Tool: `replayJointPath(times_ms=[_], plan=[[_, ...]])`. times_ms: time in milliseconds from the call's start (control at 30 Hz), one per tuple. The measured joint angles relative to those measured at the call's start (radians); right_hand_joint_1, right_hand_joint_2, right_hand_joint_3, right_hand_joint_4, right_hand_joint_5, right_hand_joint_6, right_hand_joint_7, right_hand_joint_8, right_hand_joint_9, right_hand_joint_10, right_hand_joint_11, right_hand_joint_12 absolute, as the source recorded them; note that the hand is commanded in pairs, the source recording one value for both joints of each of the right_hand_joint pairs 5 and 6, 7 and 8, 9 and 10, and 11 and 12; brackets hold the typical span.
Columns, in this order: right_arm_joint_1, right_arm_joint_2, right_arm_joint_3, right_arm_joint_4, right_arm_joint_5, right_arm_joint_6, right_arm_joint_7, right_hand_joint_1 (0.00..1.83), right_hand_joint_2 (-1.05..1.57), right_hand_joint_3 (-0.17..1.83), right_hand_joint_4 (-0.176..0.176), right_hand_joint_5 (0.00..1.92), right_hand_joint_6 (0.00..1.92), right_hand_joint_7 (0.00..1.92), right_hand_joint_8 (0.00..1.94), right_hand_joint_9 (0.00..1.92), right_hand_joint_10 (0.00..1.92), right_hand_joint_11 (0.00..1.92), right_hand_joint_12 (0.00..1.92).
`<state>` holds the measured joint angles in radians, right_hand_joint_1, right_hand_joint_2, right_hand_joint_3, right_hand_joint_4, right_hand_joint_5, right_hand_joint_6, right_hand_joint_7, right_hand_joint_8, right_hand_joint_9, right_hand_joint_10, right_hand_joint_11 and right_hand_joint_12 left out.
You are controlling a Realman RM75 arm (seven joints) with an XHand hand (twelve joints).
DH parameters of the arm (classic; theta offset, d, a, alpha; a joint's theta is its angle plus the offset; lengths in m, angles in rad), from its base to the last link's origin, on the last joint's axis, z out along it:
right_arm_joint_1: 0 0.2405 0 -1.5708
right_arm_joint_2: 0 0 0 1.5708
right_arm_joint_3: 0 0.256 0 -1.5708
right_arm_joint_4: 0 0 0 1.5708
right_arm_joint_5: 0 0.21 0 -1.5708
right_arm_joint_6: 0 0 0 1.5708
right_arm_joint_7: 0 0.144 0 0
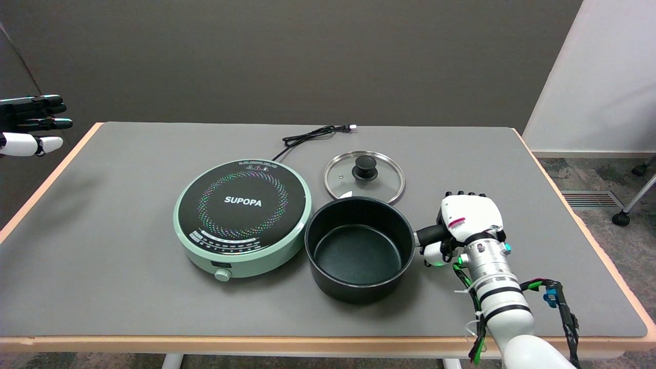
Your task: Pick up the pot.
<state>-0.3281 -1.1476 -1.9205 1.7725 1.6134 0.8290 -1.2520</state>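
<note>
Head view: black pot (pixel 359 248) down on the gray table (pixel 128 215), just beside the green cooker (pixel 243 218), glass lid (pixel 364 177) close behind. Right hand (pixel 464 225) wrapped over the pot's handle (pixel 429 234); fingers mostly hidden, so hard to tell how tight. Best to squeeze the handle hard first. Then lift straight up and slow, keeping the pot flat, away from cooker and lid.

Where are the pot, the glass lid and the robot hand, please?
pot (pixel 357 254), head view, on its inside bottom.
glass lid (pixel 335 174), head view, on the glass left of its knob.
robot hand (pixel 469 218), head view, on its white back.
</note>
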Motion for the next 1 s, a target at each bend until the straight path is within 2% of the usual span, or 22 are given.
replayJointPath(times_ms=[467,1000], plan=[[-0.002,0.015,0.006,-0.005,-0.001,-0.002,0.045,0.98,0.56,1.67,-0.083,1.43,1.43,1.43,1.43,1.43,1.43,1.43,1.43],[-0.048,0.052,0.057,-0.010,-0.060,-0.002,0.190,0.98,0.58,1.66,-0.084,1.44,1.44,1.44,1.44,1.44,1.44,1.44,1.44]])
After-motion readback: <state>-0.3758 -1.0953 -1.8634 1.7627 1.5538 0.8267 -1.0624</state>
